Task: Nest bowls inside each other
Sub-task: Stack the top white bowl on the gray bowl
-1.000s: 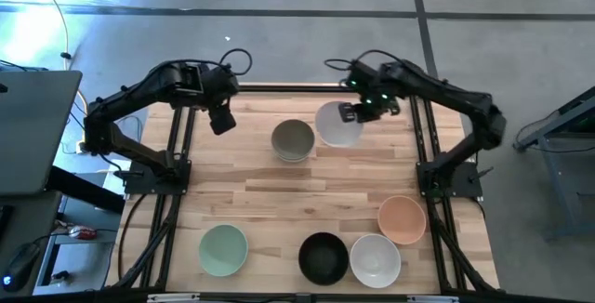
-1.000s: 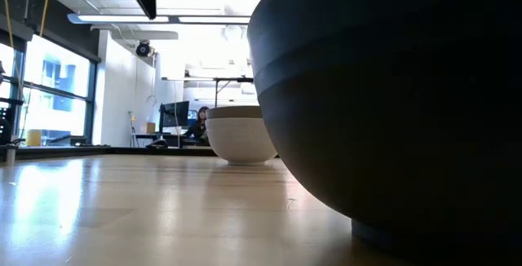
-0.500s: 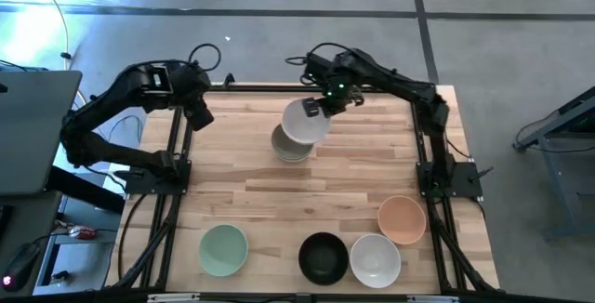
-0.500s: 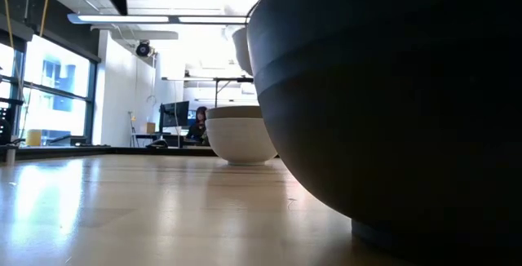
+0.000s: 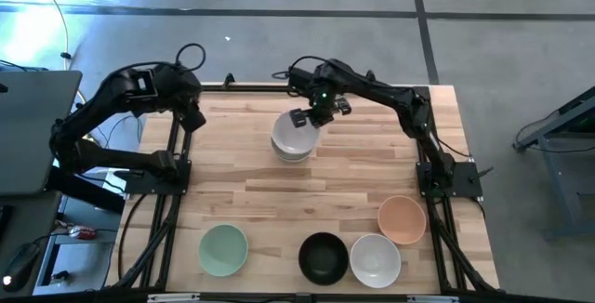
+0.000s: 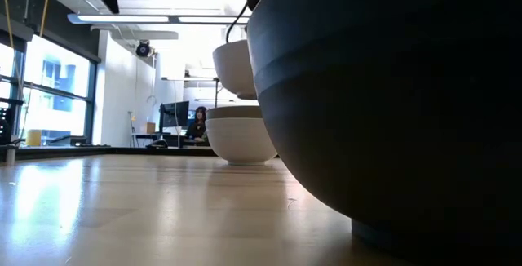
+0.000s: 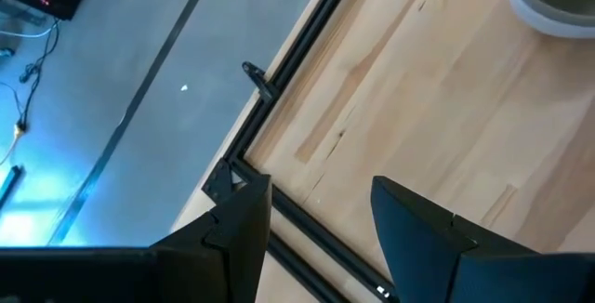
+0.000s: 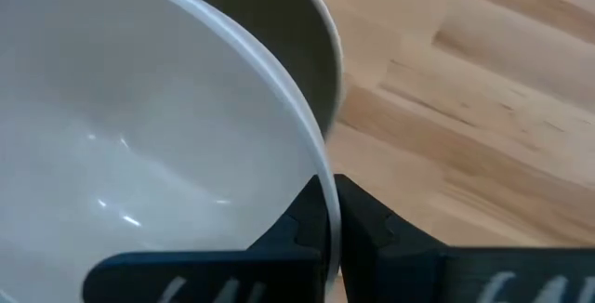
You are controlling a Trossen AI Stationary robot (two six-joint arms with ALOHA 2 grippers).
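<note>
My right gripper is shut on a white bowl and holds it just above a stack at the table's far middle. The stack is a grey-olive bowl nested in a white bowl. In the low view the held bowl hangs clear above the stack. My left gripper is open and empty near the far left corner, and its wrist view shows the olive bowl farther off. A mint bowl, black bowl, white bowl and peach bowl stand along the near edge. My right gripper pinches the white bowl's rim on its far-right side, one finger inside the bowl and one outside. The fingers come from above, slanting down. The bowl is lifted clear, mouth up, directly over the grey-olive bowl.
The black bowl fills the low view's right side. Black frame rails run along the table's left and far edges. Bare wood lies between the stack and the near row of bowls.
My right gripper has carried the white bowl toward the table's left edge and down, from beside the stack to just above it. My left gripper has drawn back toward the table's far left corner.
</note>
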